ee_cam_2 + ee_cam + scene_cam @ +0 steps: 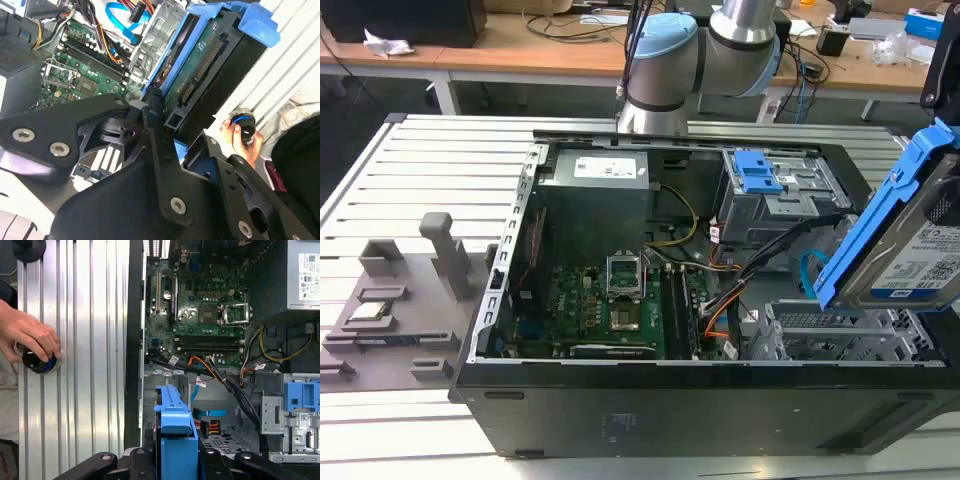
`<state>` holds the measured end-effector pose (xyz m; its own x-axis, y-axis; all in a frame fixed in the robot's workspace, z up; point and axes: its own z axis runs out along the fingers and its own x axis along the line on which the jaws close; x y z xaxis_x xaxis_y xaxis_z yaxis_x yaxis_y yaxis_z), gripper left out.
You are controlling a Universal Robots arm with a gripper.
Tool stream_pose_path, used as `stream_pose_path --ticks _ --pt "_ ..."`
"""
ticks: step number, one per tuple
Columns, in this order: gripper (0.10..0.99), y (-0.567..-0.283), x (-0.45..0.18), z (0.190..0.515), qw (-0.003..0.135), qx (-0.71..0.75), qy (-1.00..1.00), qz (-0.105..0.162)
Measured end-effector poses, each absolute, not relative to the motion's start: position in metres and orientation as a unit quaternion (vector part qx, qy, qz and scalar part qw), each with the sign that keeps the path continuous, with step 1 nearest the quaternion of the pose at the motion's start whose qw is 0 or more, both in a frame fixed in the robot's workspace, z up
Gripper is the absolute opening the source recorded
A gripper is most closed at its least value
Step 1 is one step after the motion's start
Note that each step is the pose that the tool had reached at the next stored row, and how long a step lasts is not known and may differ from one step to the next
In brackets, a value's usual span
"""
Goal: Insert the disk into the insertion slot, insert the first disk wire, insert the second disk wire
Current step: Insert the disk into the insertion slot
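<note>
- In the exterior view, one open computer case (500, 290) lies on a slatted metal table (410, 170), with one robot arm (705, 45) rising behind it.
- One disk (920, 245) in a blue frame hangs tilted at the exterior view's right, above the one silver drive cage (840, 335) and not inside it.
- One blue cable (808, 272) loops just beside the disk's lower edge, between it and the grey bay with one blue latch (757, 172).
- One green circuit board (610, 300) covers the case floor.
- In the second wrist view, the gripper (180, 125) is clamped narrow on the disk: its two black fingers (100, 115) press the blue frame from both sides.
- The disk's green underside faces this camera, and the drive cage stands just behind it.
- One hand (239, 142) rests on one black knob (245, 125) with a blue ring, out on the table beside the case.
- In the first wrist view, the disk stands edge-on between the fingers, above the cage's perforated floor.
- One orange-red wire bundle (214, 426) with a black plug lies loose in the cage, beside the blue cable's end; neither touches the disk.
- The hand covers the knob, well apart from the case.
</note>
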<state>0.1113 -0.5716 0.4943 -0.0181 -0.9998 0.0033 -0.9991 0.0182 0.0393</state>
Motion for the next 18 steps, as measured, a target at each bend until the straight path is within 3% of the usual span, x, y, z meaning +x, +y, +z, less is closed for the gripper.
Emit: stream_pose_path --ticks 18 --pt "0.365 -0.557 0.106 0.457 0.015 0.7 -0.713 -0.013"
